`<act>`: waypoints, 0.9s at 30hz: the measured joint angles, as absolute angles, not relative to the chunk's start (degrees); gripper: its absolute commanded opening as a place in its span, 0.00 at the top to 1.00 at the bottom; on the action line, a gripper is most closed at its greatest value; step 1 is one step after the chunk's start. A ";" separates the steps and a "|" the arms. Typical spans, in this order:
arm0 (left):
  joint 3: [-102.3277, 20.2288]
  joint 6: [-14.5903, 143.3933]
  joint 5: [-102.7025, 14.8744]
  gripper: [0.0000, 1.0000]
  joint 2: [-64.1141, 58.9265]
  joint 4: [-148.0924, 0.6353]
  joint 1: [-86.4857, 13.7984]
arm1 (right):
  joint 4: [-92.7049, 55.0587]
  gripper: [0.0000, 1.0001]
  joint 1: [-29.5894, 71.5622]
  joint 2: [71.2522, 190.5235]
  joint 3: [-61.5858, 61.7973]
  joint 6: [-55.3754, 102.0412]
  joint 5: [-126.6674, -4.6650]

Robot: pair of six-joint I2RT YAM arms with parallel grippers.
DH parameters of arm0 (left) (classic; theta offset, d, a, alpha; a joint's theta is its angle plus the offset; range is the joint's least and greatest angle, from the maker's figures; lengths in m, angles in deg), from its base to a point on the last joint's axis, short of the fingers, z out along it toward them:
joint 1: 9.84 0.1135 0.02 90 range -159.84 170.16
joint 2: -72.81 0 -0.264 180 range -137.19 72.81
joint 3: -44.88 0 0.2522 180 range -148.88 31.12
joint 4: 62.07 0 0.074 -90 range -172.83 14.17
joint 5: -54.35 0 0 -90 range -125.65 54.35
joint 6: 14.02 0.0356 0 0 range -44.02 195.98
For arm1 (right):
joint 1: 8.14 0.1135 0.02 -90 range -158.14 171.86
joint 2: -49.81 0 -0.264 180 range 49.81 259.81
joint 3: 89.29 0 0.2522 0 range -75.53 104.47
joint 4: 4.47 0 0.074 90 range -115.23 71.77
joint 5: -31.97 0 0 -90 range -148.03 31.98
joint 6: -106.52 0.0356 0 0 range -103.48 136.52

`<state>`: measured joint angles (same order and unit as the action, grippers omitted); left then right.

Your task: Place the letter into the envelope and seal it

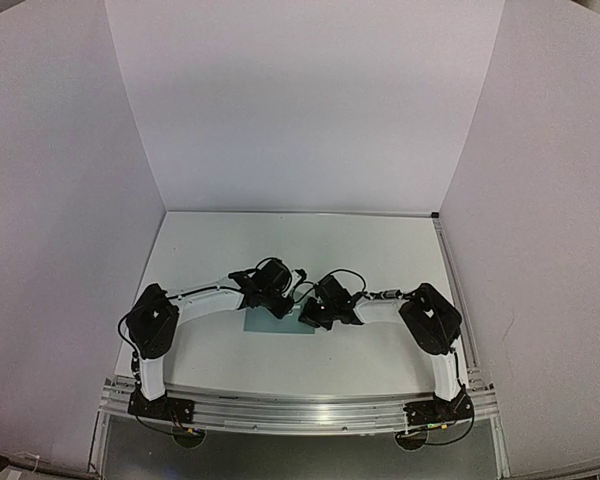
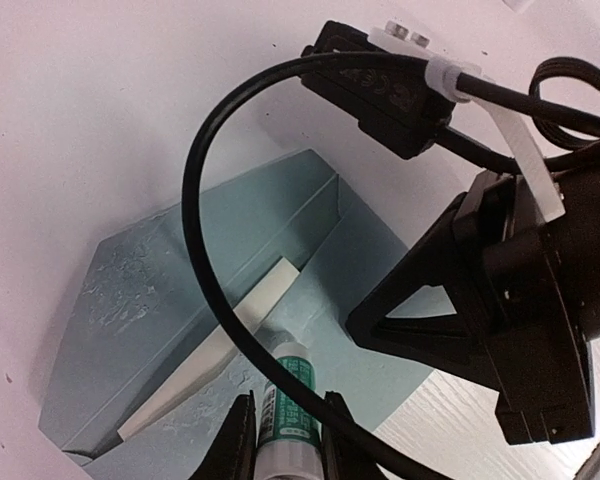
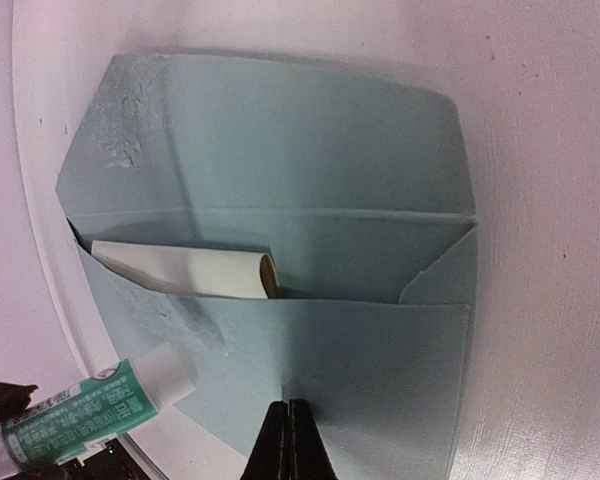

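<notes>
1. Clamping a small white plastic glue stick (image 2: 286,395) with a green label, the left gripper (image 2: 287,438) had its jaws only narrowly apart, one finger on each side of the tube. The stick's white tip pointed at the envelope's pocket.
2. Beside it, the right gripper (image 3: 292,440) was fully closed and held nothing. Its joined tips appeared to rest on the front of the pocket, near the closed long edge.
3. Under both grippers lay the teal, rectangular paper envelope (image 3: 360,370), flat on the white bench (image 1: 380,250), roughly midway between the two arms.
4. The pale, parchment-coloured paper letter (image 3: 175,268) sat in the mouth of the pocket, curled into a loose roll with a tan end showing. One part was tucked under the pocket's edge and the rest lay exposed along the fold line.
5. Past the letter, the envelope's flap (image 3: 280,130) was open and spread on the bench. One of its corners carried a patch of shiny, bubbly smears, and a fainter smear showed on the pocket near the stick's tip.
6. Farthest off, plain white panels (image 1: 300,100) stood around the bench at the back and on both sides.
</notes>
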<state>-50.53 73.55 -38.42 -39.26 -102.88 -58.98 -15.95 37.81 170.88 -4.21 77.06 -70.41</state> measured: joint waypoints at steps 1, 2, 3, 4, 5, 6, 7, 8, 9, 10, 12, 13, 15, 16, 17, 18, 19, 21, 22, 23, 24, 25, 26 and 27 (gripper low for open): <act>-50.53 74.43 -37.86 1.00 -39.50 -102.84 -59.25 | -15.84 1.00 37.92 170.80 -4.31 77.07 -70.08; -50.53 75.17 -37.17 1.00 -39.81 -102.86 -59.45 | -15.81 1.00 38.05 170.73 -4.37 77.09 -69.75; -50.51 75.97 -36.62 1.00 -40.17 -102.92 -59.56 | -15.81 1.00 38.15 170.67 -4.40 77.08 -69.42; -50.51 76.79 -36.13 1.00 -40.54 -102.95 -59.63 | -15.83 1.00 38.25 170.61 -4.42 77.07 -69.08; -50.51 77.50 -35.72 1.00 -40.87 -102.92 -59.68 | -15.87 1.00 38.36 170.57 -4.42 77.08 -68.72; -50.51 78.08 -35.45 1.00 -41.01 -102.85 -59.71 | -15.90 1.00 38.47 170.55 -4.42 77.09 -68.42; -50.51 78.70 -35.25 1.00 -41.03 -102.79 -59.76 | -15.90 1.00 38.58 170.53 -4.42 77.09 -68.21; -50.51 79.37 -34.87 1.00 -41.04 -102.71 -59.88 | -15.90 1.00 38.69 170.53 -4.41 77.07 -67.99; -50.51 79.98 -34.55 1.00 -41.06 -102.64 -60.01 | -15.88 1.00 38.77 170.53 -4.40 77.07 -67.77; -50.51 80.53 -34.12 1.00 -41.07 -102.55 -60.16 | -15.91 1.00 38.86 170.53 -4.38 77.07 -67.57; -50.49 81.59 -33.35 1.00 -41.07 -102.39 -60.36 | -16.16 1.00 38.94 170.56 -4.21 77.07 -67.33; -50.48 82.17 -32.97 1.00 -41.09 -102.35 -60.42 | -16.27 1.00 38.98 170.56 -4.16 77.07 -67.20; -50.48 83.50 -32.41 1.00 -41.20 -102.42 -60.43 | -16.49 1.00 39.10 170.56 -4.07 77.06 -66.88; -50.48 84.22 -32.29 1.00 -41.25 -102.59 -60.43 | -16.58 1.00 39.14 170.55 -4.03 77.04 -66.74; -50.48 84.92 -32.19 1.00 -41.29 -102.83 -60.43 | -16.66 1.00 39.17 170.53 -3.99 77.03 -66.61; -50.48 85.63 -32.05 1.00 -41.29 -103.19 -60.46 | -16.78 1.00 39.22 170.53 -3.93 77.00 -66.50; -50.48 86.49 -31.96 1.00 -41.29 -103.62 -60.49 | -16.86 1.00 39.26 170.53 -3.92 76.96 -66.38; -50.50 88.05 -31.87 1.00 -41.29 -104.24 -60.54 | -17.11 1.00 39.38 170.53 -3.78 76.75 -66.06; -50.51 88.93 -31.86 1.00 -41.29 -104.57 -60.56 | -17.35 1.00 39.42 170.53 -3.63 76.63 -65.91; -50.52 89.62 -31.88 1.00 -41.29 -104.90 -60.56 | -17.73 1.00 39.48 170.55 -3.42 76.48 -65.77; -50.62 90.32 -31.90 1.00 -41.29 -105.42 -60.56 | -18.11 1.00 39.51 170.56 -3.23 76.37 -65.67; -50.75 90.89 -31.93 1.00 -41.29 -106.01 -60.56 | -18.41 1.00 39.53 170.56 -3.10 76.28 -65.62; -51.01 91.37 -31.99 1.00 -41.33 -106.74 -60.55 | -18.66 1.00 39.55 170.56 -3.01 76.19 -65.59; -51.50 91.87 -32.20 1.00 -41.43 -107.82 -60.51 | -18.82 1.00 39.57 170.56 -2.95 76.12 -65.57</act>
